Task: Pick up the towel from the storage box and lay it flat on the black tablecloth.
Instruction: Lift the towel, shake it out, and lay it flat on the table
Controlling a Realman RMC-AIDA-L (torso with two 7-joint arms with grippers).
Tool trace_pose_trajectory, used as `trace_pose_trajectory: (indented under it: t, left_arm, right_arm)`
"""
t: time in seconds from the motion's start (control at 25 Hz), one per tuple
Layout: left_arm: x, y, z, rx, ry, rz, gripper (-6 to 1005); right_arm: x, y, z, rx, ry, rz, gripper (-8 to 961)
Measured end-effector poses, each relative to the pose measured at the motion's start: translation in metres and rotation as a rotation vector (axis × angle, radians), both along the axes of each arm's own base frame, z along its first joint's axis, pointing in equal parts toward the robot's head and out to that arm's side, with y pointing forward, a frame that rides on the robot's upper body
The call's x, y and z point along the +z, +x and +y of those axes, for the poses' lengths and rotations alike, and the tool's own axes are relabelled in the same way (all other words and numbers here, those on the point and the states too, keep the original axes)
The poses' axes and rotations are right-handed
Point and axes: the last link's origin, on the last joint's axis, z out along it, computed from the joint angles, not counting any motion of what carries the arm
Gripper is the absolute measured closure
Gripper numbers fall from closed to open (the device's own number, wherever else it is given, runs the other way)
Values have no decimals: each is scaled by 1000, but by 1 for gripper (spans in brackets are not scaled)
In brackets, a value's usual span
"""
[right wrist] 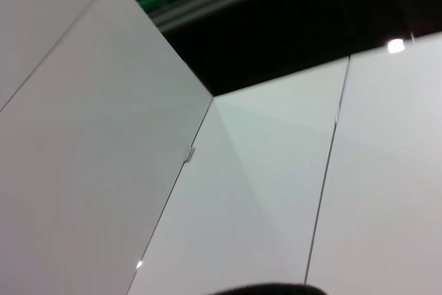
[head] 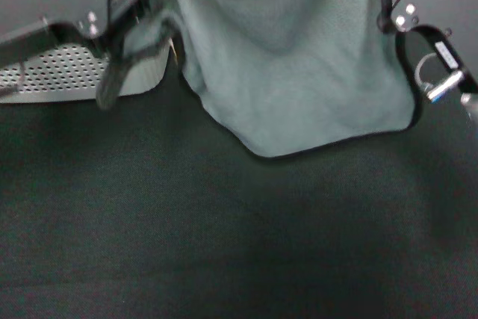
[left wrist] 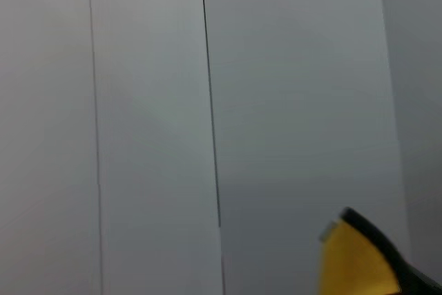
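The towel [head: 299, 65] hangs spread between my two arms, grey-teal side toward the head camera, its rounded lower edge just above or touching the black tablecloth [head: 224, 244]. My left gripper [head: 128, 44] is shut on the towel's bunched left corner, in front of the storage box [head: 67, 72]. My right gripper [head: 390, 4] grips the towel's right edge near the top of the head view. In the left wrist view a yellow corner of the towel [left wrist: 356, 260] with black edging shows against a wall.
The tablecloth spreads wide across the near half of the head view. The storage box stands at the back left. Both wrist views show mostly pale wall panels [right wrist: 262, 191], with a dark ceiling in the right one.
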Motion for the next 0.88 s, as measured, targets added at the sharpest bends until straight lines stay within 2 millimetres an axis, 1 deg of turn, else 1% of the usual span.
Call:
trace_pose_trajectory:
  t: [0.08, 0.24, 0.4, 0.64, 0.8, 0.88]
  left_arm:
    - [-13, -10, -2, 3, -18, -1, 971]
    - [-36, -22, -1, 11, -47, 14, 971]
    - [-54, -30, 1, 22, -65, 3, 971]
    - [-68, -39, 1, 51, -71, 37, 971]
    - [-74, -42, -1, 57, -81, 39, 971]
    - [-76, -42, -1, 56, -88, 44, 971]
  right_arm:
    - [3, 0, 10, 2, -66, -5, 937]
    - [7, -5, 25, 21, -156, -34, 936]
    - [9, -11, 30, 41, -188, -50, 935]
    - [18, -23, 31, 91, -186, -39, 933]
    - [27, -32, 33, 121, -176, -35, 932]
    - [29, -33, 34, 125, -176, -39, 932]
